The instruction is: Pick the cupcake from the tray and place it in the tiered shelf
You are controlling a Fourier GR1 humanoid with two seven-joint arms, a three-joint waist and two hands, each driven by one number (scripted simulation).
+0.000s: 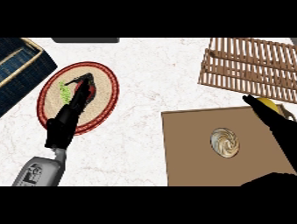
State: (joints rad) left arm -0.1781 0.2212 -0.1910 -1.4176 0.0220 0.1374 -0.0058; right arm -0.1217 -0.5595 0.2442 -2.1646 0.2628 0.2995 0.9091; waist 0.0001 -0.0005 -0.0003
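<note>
The pale swirl-topped cupcake (225, 142) sits untouched mid brown square tray (189, 166); the right hand (281, 127), fingers straight and released, should drop over it, then carry to the wooden slatted tiered shelf (257, 68).
</note>
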